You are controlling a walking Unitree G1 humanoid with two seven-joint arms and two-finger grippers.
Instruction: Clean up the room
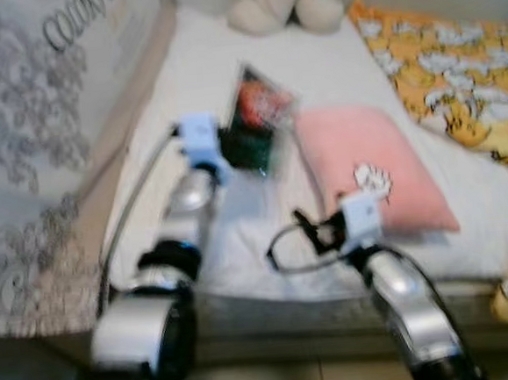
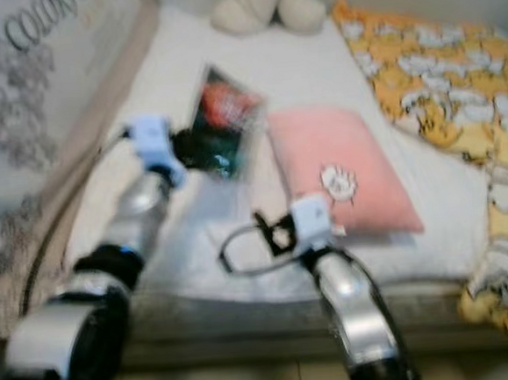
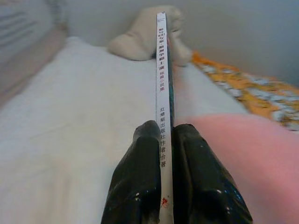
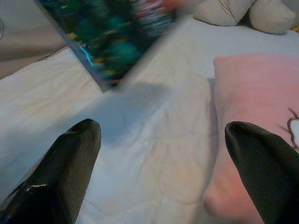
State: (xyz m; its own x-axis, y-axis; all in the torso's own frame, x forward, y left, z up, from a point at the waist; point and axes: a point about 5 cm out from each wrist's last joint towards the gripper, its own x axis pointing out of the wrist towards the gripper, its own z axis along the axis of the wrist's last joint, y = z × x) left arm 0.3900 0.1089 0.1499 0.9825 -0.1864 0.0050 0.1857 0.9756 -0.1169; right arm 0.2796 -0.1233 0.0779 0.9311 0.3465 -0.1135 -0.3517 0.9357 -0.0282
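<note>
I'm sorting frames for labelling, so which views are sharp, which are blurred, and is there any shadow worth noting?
Both eye views are softly blurred: the book cover and pink pillow lack crisp edges. Left wrist view is sharpest near the left hand, spine print legible, background soft. Right wrist view smears the book, which casts a soft shadow on the white bedding beyond the open right hand.

Glossy black fingers [image 3: 140,186] pinch a glossy paper book [image 3: 162,93] over matt quilted bedding [image 3: 70,116].
</note>
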